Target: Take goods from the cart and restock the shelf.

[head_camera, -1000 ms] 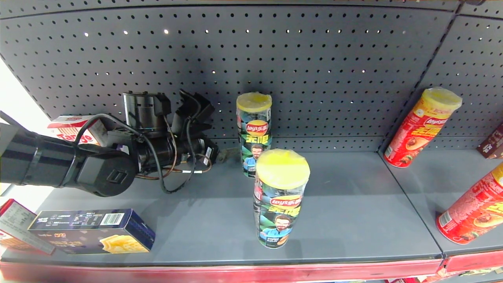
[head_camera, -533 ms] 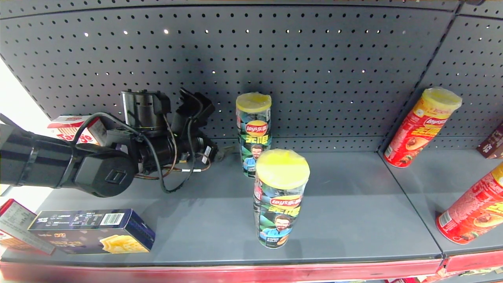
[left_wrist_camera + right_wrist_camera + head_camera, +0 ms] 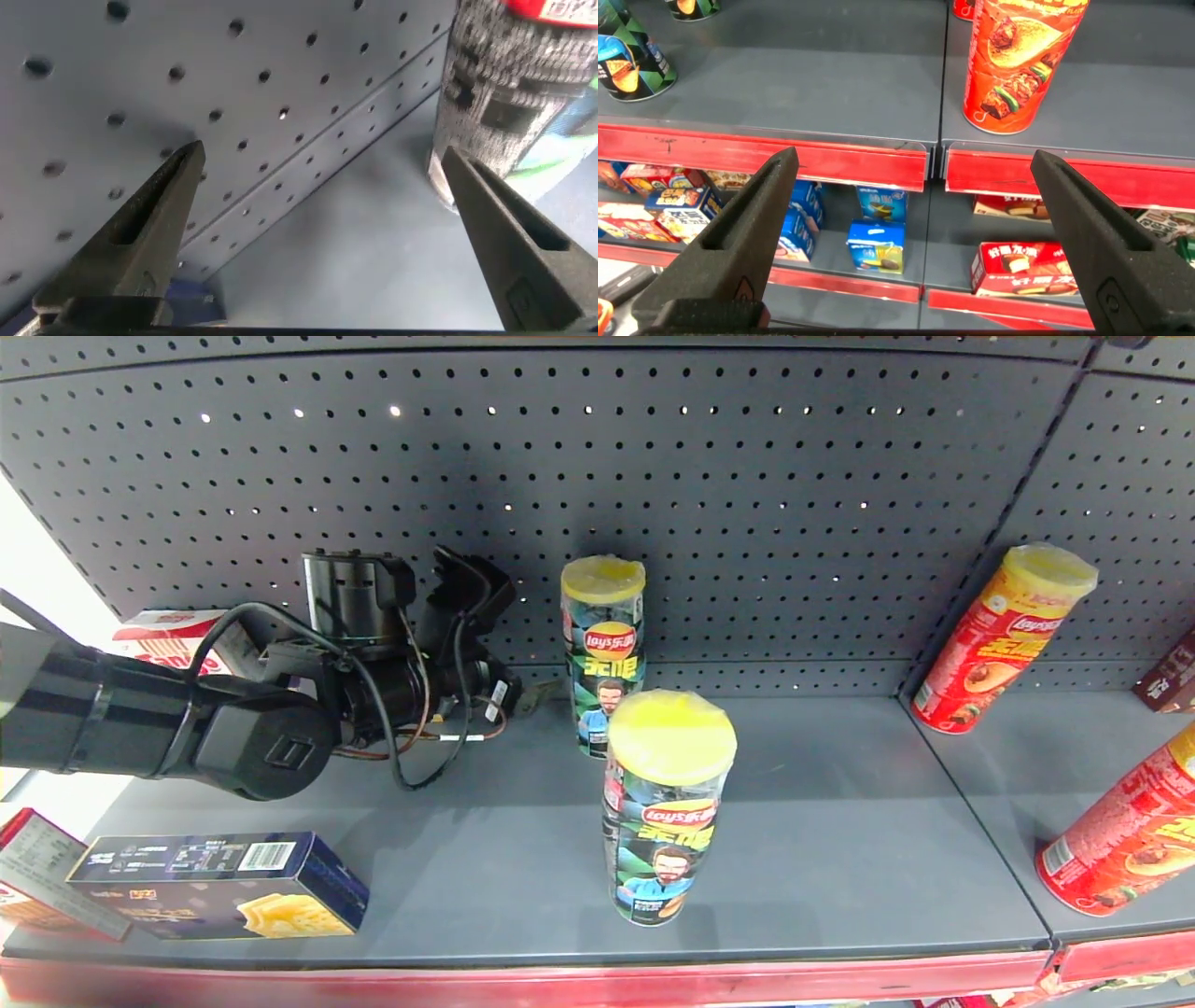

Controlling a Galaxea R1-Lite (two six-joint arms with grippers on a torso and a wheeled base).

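- Two green cans stood on the shelf (image 3: 822, 821): far can (image 3: 603, 653), near can (image 3: 665, 803).
- Your left gripper (image 3: 320, 154), spread apart, hung left of the far can.
- Your right gripper (image 3: 912, 157) gaped too.

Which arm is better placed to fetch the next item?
Probably right: the right gripper is open, empty, out in front of the shelf edge. The left gripper, also open, sits deep inside, beside the rear can.

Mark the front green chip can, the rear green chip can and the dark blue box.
front green chip can (image 3: 663, 840), head view, middle of its label.
rear green chip can (image 3: 609, 642), head view, logo on its body.
dark blue box (image 3: 168, 859), head view, top face.
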